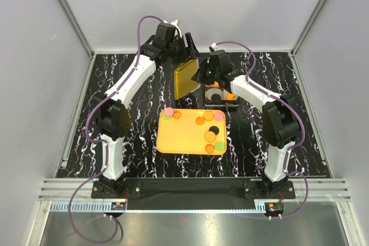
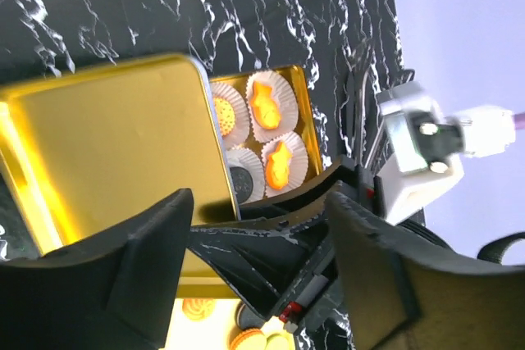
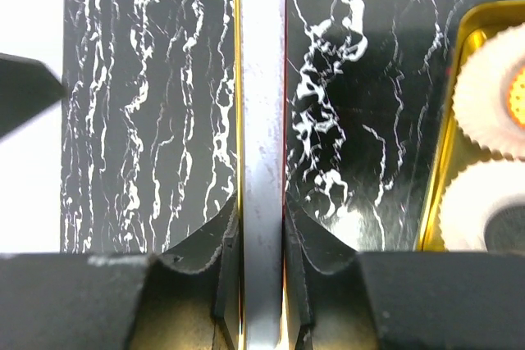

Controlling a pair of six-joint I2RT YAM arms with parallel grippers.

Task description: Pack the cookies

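Several cookies lie on the yellow-orange tray [image 1: 179, 136]: orange discs [image 1: 209, 116], two pink ones [image 1: 168, 111] and a black one [image 1: 213, 130]. Behind it, a gold tin [image 1: 222, 101] holds white paper cups with orange cookies [image 2: 272, 100] and a black one [image 2: 242, 179]. My right gripper [image 1: 203, 75] is shut on the edge of the tin's gold lid [image 1: 185, 79], holding it upright; the right wrist view shows the lid edge-on [image 3: 262, 79] between the jaws [image 3: 262, 219]. My left gripper [image 1: 188, 45] is open and empty above and behind the lid [image 2: 107, 153], its jaws [image 2: 258, 202] wide apart.
The black marbled table [image 1: 132, 142] is walled by grey panels on the left, back and right. The tin [image 3: 447, 120] lies just right of the held lid. The two grippers are close together at the table's far middle.
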